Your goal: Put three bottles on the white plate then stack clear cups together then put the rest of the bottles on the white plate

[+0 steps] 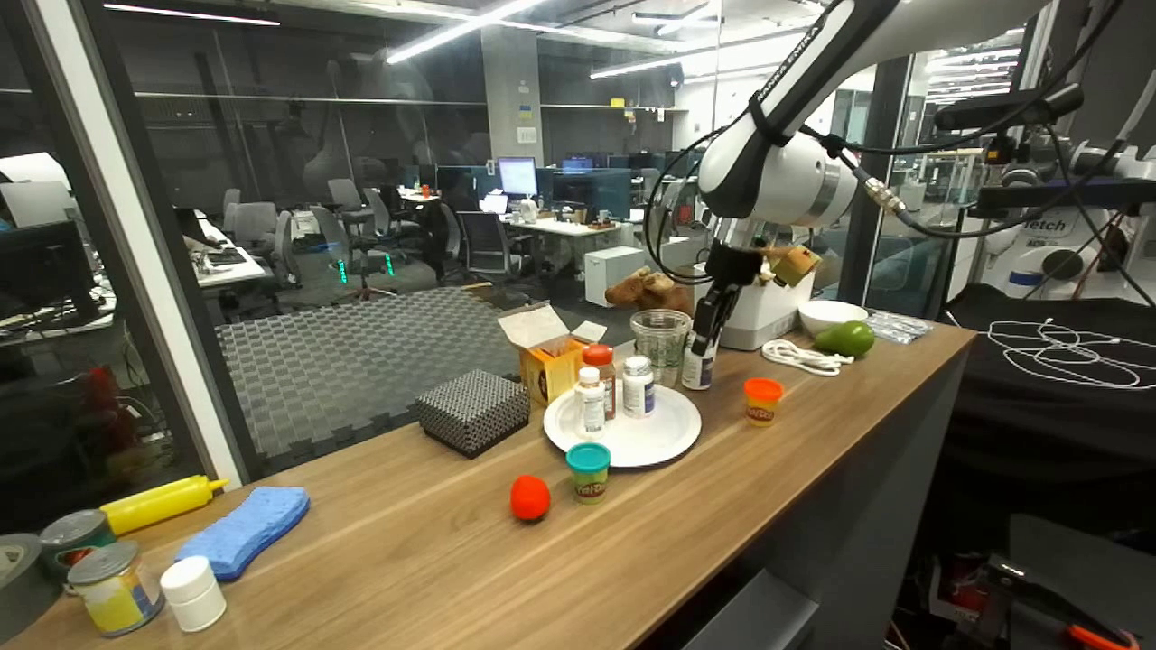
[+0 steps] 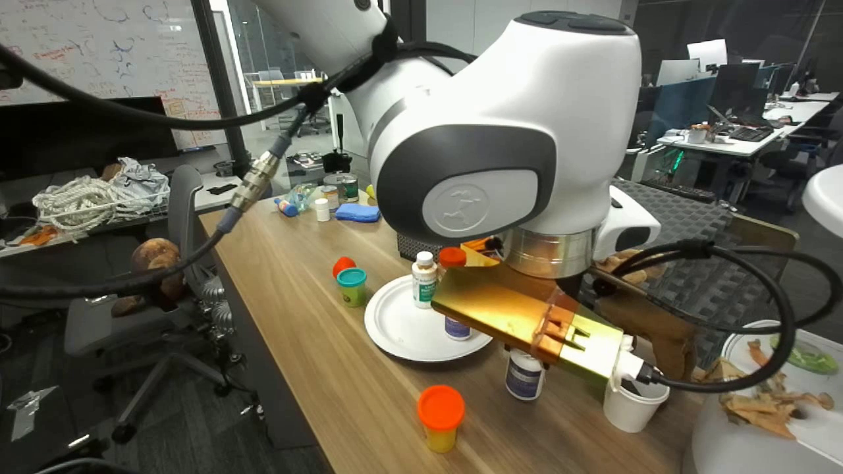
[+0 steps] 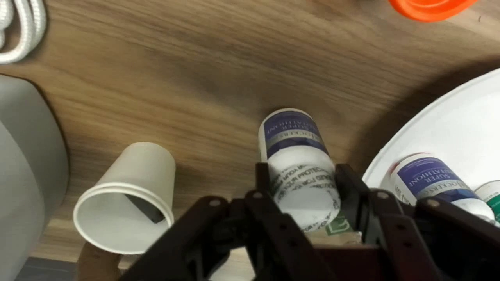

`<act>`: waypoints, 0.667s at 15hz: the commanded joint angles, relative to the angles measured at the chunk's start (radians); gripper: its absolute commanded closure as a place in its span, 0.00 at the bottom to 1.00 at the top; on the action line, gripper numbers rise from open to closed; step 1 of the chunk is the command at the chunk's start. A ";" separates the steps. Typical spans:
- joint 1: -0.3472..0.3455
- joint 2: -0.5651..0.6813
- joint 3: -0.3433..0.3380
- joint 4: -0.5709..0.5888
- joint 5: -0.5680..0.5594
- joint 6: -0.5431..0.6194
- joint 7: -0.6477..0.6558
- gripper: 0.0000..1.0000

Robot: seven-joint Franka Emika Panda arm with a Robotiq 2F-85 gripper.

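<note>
My gripper (image 3: 303, 168) is shut on the cap of a white bottle with a purple label (image 3: 295, 132). The bottle also shows in both exterior views (image 1: 697, 370) (image 2: 525, 376), beside the white plate (image 1: 659, 444); I cannot tell whether its base touches the table. Three bottles stand on the plate: a white-capped one (image 1: 591, 406), a red-capped one (image 1: 600, 354) and a purple-labelled one (image 1: 638, 388). A white bottle (image 1: 192, 593) stands far off at the table's end. A clear container (image 1: 661, 336) stands behind the plate; I cannot tell whether it is one cup or several.
White nested cups (image 3: 156, 171) stand beside the held bottle. An orange-lidded tub (image 1: 763, 402), a teal-lidded tub (image 1: 589, 474) and a red ball-like thing (image 1: 530, 498) stand near the plate. A black box (image 1: 474, 411), an orange carton (image 1: 549, 368) and a white cord (image 1: 804, 358) lie around.
</note>
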 commanded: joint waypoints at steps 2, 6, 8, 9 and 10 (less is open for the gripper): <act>0.028 -0.039 -0.023 -0.038 -0.101 0.059 0.078 0.80; 0.070 -0.103 -0.055 -0.128 -0.227 0.103 0.186 0.80; 0.103 -0.144 -0.072 -0.184 -0.302 0.112 0.259 0.80; 0.119 -0.167 -0.072 -0.213 -0.330 0.114 0.295 0.80; 0.136 -0.188 -0.073 -0.236 -0.360 0.111 0.335 0.80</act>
